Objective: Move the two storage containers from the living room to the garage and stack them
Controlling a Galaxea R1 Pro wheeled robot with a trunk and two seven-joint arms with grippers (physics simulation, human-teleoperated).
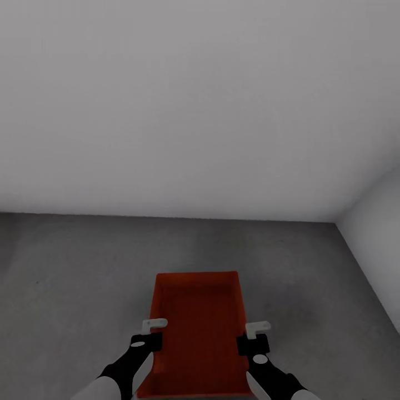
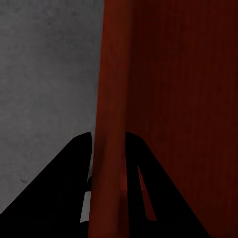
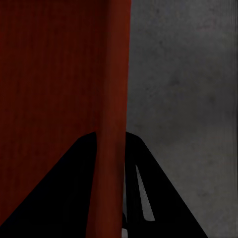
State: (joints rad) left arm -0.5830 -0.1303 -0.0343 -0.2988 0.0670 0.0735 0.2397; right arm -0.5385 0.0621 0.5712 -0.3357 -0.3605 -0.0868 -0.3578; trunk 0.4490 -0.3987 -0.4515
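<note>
Grey concrete floor (image 1: 83, 266) and white walls (image 1: 200, 111) surround the held container (image 1: 200, 328).

The head view is taken from above, facing forward and down toward the white wall at 12 o'clock. Each wrist view is set close along a side wall of the storage container (image 1: 199, 328); container and concrete floor (image 1: 72, 266) are shared.

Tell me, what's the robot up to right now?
Left gripper and right gripper each shut on a side wall of the red storage container. Container over the grey concrete floor. Nothing in the way.
</note>
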